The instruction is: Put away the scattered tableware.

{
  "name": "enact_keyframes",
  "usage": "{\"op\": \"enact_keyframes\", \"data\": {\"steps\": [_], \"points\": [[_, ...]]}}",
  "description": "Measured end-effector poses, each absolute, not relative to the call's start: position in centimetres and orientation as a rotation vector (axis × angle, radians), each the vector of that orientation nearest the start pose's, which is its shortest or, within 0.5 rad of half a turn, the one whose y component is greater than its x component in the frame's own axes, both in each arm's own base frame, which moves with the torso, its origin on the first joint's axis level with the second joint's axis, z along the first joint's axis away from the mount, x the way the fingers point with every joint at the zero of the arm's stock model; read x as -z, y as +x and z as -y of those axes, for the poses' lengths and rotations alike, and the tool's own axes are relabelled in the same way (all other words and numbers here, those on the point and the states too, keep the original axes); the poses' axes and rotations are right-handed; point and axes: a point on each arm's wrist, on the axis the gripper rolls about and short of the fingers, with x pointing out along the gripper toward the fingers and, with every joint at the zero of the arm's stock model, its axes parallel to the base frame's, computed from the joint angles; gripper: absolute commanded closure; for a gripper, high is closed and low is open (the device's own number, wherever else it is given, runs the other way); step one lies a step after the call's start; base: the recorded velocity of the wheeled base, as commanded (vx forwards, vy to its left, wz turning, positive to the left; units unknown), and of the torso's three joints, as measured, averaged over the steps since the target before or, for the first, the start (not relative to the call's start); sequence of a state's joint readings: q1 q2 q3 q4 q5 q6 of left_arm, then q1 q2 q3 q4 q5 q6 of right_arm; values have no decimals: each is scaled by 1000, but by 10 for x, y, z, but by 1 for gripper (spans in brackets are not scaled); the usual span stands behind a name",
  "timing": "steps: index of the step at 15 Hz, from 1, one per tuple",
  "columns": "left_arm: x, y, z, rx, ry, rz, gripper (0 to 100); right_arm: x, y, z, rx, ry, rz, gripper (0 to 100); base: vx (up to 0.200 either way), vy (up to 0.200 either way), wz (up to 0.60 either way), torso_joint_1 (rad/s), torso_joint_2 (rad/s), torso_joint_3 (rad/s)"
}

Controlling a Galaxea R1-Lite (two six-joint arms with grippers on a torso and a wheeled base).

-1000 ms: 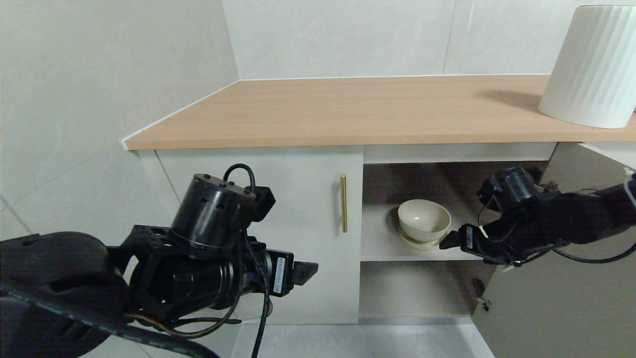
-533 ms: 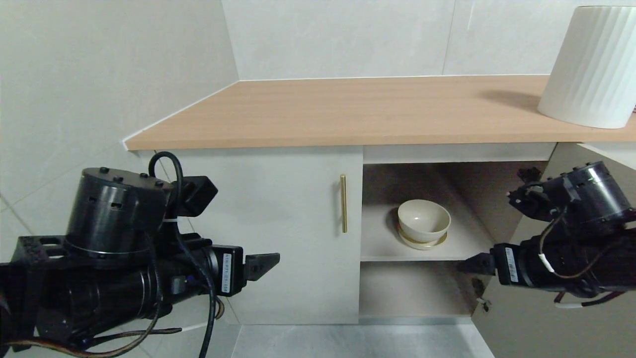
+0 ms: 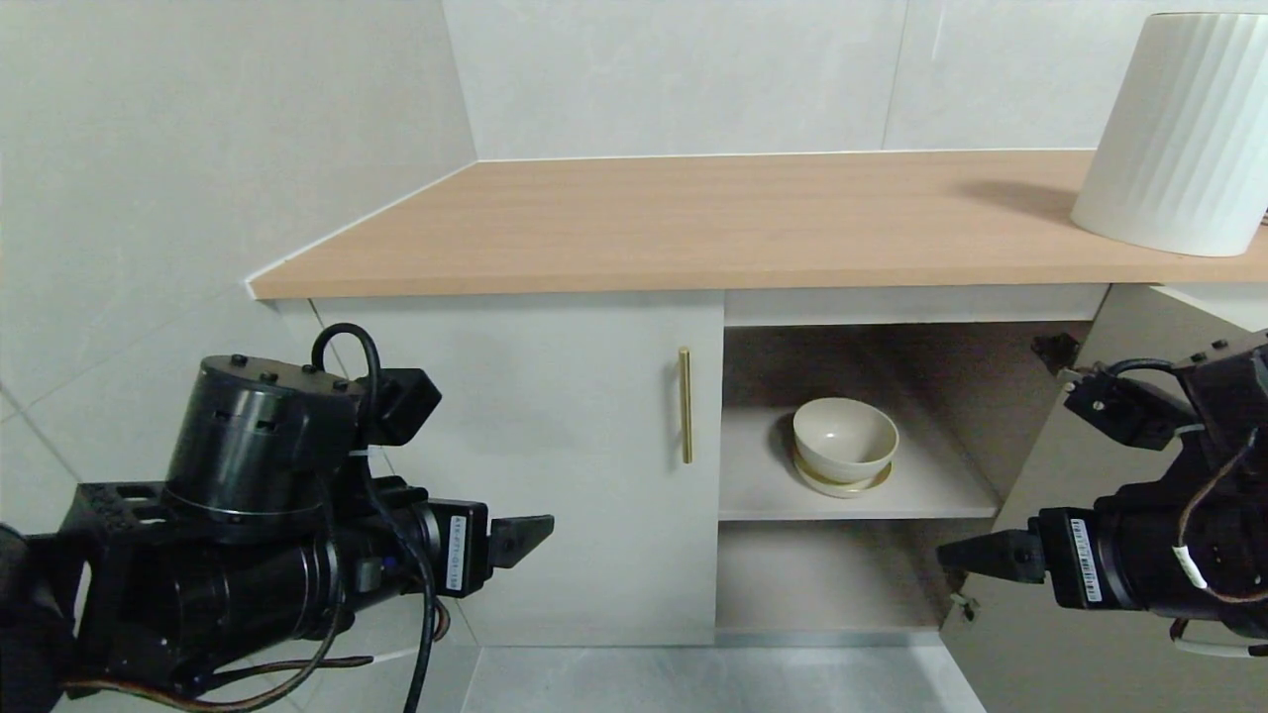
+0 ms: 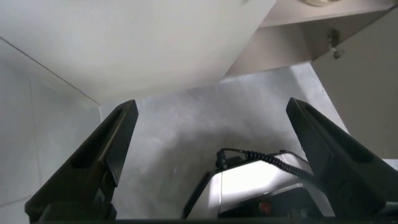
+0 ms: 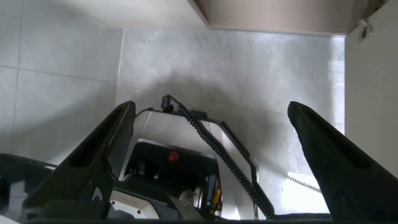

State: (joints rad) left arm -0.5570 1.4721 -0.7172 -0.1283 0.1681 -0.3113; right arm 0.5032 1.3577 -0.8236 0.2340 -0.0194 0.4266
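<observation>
A pale tiled wall (image 3: 228,149) meets in a corner behind a cabinet (image 3: 515,396) topped by a light wooden countertop (image 3: 713,223). On the countertop, at the cabinet's far right end, stands a ribbed white cylinder (image 3: 1179,129). The cabinet's left door (image 3: 555,465) is closed, with a slim brass handle (image 3: 685,404) upright along its inner edge. The right door (image 3: 1100,614) is swung wide open, baring a compartment split by a shelf (image 3: 753,485). A grey floor (image 3: 693,678) runs below the cabinet.

The cream bowl (image 3: 845,438) sits upright on a matching saucer (image 3: 838,485) on that shelf, toward the front and roughly mid-width of the open compartment.

The left gripper (image 4: 211,106) hangs in front of the cabinet's closed door, low and off to its outer side, well apart from the bowl. Its fingers (image 4: 99,162) are spread wide with nothing between them, only floor beyond.

The right gripper (image 5: 211,106) sits in front of the cabinet's open door, below shelf level, pointing in toward the lower compartment. Its fingers (image 5: 336,162) are likewise spread wide, holding and touching nothing.
</observation>
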Motion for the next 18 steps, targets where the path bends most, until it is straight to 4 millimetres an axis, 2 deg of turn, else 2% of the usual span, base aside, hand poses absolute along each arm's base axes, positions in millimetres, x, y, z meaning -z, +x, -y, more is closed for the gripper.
{"op": "enact_keyframes", "data": {"steps": [18], "points": [[-170,201,122,282,-66,-656,0,-191,171,-99,-306,181,-857,0,-200,0,0,1,1,1]]}}
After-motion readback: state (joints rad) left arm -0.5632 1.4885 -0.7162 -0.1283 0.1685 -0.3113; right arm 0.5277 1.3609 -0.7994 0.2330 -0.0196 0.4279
